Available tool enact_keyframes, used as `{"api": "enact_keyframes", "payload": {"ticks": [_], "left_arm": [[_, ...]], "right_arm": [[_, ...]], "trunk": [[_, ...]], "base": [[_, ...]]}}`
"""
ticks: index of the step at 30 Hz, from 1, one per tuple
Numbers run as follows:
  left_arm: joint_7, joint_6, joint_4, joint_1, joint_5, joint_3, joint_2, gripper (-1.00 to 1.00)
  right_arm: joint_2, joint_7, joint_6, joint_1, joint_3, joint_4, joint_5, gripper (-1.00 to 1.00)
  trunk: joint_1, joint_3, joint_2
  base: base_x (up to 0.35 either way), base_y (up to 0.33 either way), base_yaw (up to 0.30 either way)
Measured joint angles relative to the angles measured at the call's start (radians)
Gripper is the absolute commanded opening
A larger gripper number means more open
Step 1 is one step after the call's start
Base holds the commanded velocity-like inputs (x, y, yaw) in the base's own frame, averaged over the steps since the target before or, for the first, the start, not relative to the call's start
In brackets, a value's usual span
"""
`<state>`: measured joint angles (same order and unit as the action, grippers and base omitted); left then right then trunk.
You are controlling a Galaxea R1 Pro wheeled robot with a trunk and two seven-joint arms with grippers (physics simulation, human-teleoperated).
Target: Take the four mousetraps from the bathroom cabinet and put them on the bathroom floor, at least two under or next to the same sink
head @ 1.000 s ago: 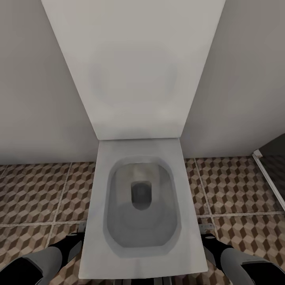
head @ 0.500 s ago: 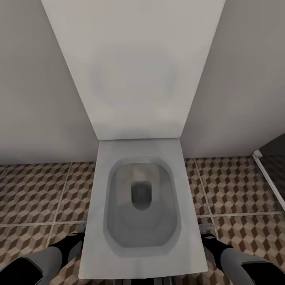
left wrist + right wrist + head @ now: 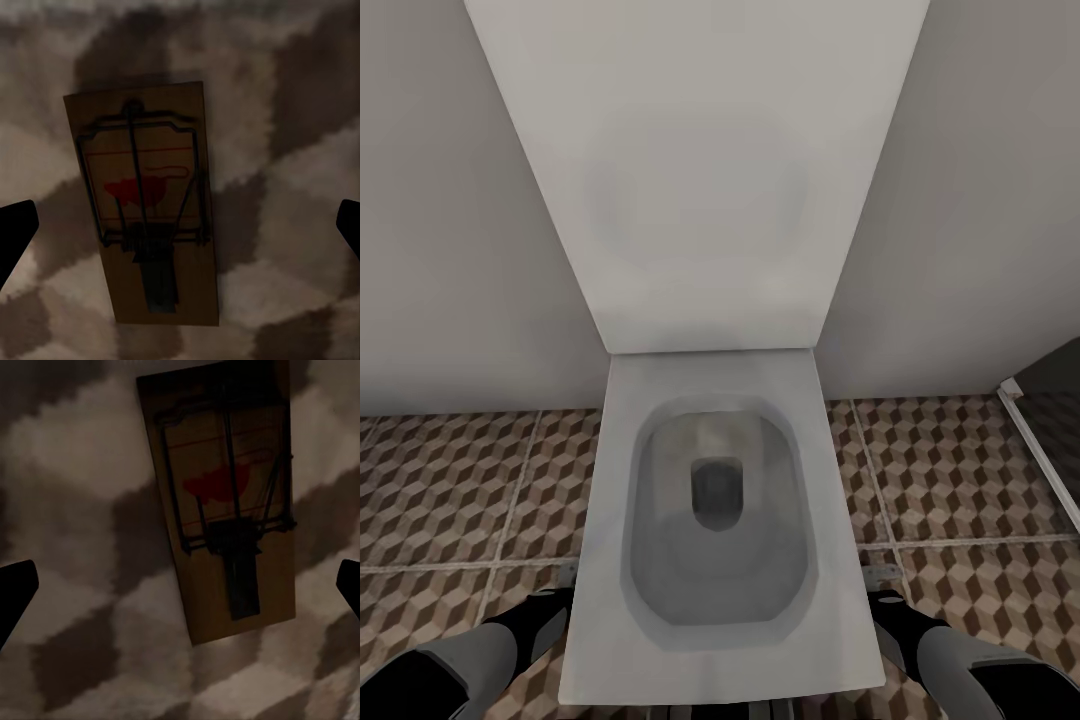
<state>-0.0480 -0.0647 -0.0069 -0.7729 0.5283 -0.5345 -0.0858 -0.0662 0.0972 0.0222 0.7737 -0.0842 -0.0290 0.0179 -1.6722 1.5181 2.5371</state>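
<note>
A tan mousetrap [image 3: 146, 202] with black wire and a red mark lies flat on the cube-patterned bathroom floor [image 3: 460, 480] below my left gripper [image 3: 180, 232], which is open, its dark fingertips [image 3: 15, 232] wide apart and clear of the board. Another mousetrap [image 3: 225, 495] lies on the floor under my right gripper [image 3: 180, 592], open as well and not touching it. In the head view the left gripper [image 3: 555, 600] and the right gripper [image 3: 882, 600] hang low on either side of a white toilet. The cabinet and the sink are out of view.
The white toilet [image 3: 840, 600] with its lid [image 3: 700, 180] raised stands straight ahead against a grey wall, between my two arms. A white rail [image 3: 1040, 450] edges a dark area at the right. Open tiles lie on both sides of the bowl.
</note>
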Motion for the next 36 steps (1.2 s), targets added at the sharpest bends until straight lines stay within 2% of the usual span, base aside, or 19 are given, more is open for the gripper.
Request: {"api": "enact_keyframes", "payload": {"ticks": [25, 36], "left_arm": [[-0.001, 0.034, -0.002, 0.000, 0.001, 0.000, 0.000, 1.00], [-0.004, 0.033, -0.003, 0.000, 0.004, 0.001, 0.000, 1.00]], "right_arm": [[-0.001, -0.001, -0.013, -0.001, 0.000, 0.000, 0.003, 1.00], [-0.001, -0.001, -0.018, -0.001, -0.001, 0.001, 0.005, 1.00]], "trunk": [[0.000, 0.000, 0.000], [-0.001, 0.000, 0.000]], "base": [[-0.004, 0.001, 0.000], [-0.242, 0.060, 0.000]]}}
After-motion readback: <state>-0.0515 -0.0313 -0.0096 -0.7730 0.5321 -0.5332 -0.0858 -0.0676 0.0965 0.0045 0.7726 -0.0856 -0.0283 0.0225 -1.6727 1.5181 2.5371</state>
